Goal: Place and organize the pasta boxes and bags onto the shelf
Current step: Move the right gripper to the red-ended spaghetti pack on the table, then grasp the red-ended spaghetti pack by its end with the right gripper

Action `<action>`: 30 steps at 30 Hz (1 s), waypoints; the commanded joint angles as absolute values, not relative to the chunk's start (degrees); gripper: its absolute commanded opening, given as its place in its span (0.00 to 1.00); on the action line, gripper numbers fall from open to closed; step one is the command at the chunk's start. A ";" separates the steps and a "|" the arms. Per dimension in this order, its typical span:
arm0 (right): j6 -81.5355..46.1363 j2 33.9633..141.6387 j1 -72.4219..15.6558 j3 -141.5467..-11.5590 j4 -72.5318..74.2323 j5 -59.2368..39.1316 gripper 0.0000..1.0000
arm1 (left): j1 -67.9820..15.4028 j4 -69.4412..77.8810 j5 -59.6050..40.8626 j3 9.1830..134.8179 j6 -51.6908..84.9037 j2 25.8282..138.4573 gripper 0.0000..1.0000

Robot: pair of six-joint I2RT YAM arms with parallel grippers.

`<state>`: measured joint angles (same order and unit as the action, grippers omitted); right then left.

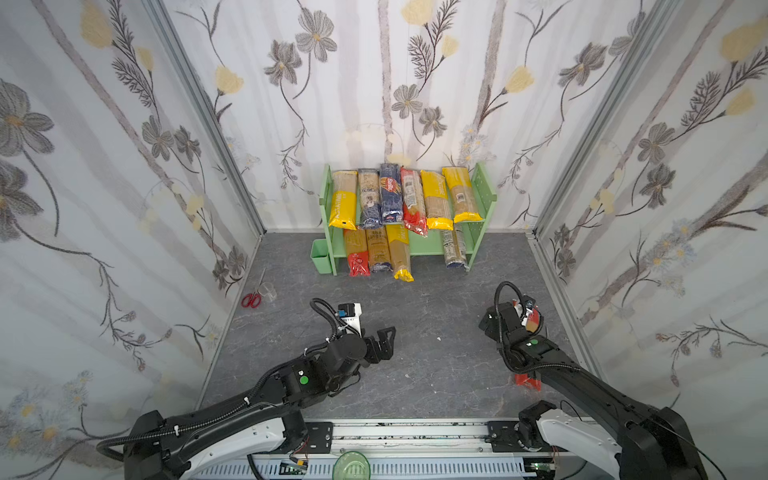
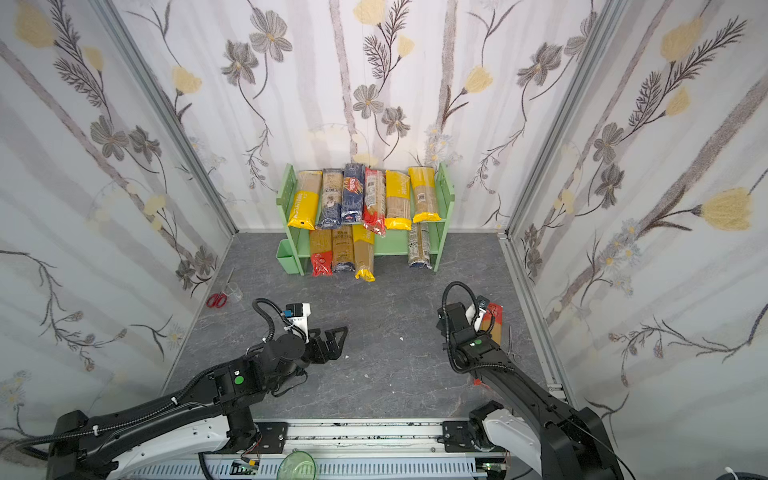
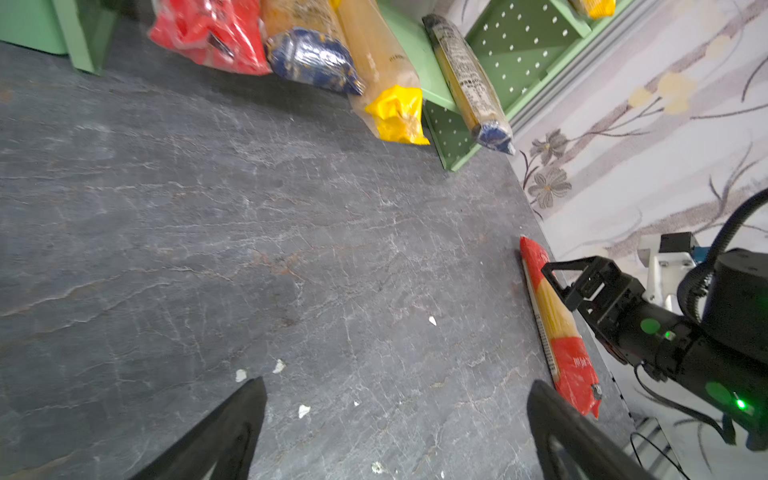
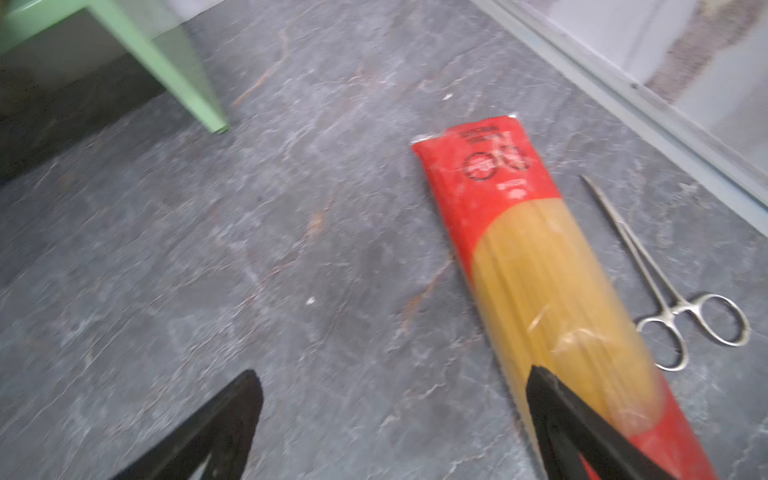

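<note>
The light green shelf (image 1: pixel 484 187) stands against the back wall. Several pasta packs lie side by side on its top tier, among them a dark blue Barilla box (image 1: pixel 390 193). Several more lie on the lower tier, such as a yellow-ended bag (image 1: pixel 400 255) that sticks out in front. One red-ended spaghetti bag (image 4: pixel 540 257) lies flat on the floor near the right wall (image 2: pixel 494 322). My right gripper (image 4: pixel 395 374) hovers open beside it, one fingertip over the bag's edge and nothing between the fingers. My left gripper (image 3: pixel 397 382) is open and empty over the bare mid floor (image 1: pixel 384 336).
Steel forceps (image 4: pixel 665 282) lie between the floor bag and the right wall. Red scissors (image 1: pixel 252 299) and a clear cup (image 1: pixel 268 291) sit by the left wall. A small green cup (image 1: pixel 324 257) hangs at the shelf's left side. Pale crumbs dot the grey floor.
</note>
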<state>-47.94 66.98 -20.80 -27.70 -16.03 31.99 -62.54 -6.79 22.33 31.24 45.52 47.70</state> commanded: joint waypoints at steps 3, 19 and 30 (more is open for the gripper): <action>-47.78 64.61 -10.53 -24.72 -12.92 26.64 1.00 | -65.51 -3.52 24.42 31.81 47.72 48.94 1.00; -36.94 72.90 0.70 -25.47 -5.60 4.15 1.00 | -66.66 -3.52 26.98 30.38 47.46 45.90 1.00; -35.70 76.53 0.09 -27.79 -3.08 -2.19 1.00 | -66.63 -3.78 29.08 28.42 46.50 41.63 1.00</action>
<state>-36.36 75.99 0.40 -26.94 -5.10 2.81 -66.65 -4.91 27.03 28.67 46.92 42.22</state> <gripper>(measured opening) 0.995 0.997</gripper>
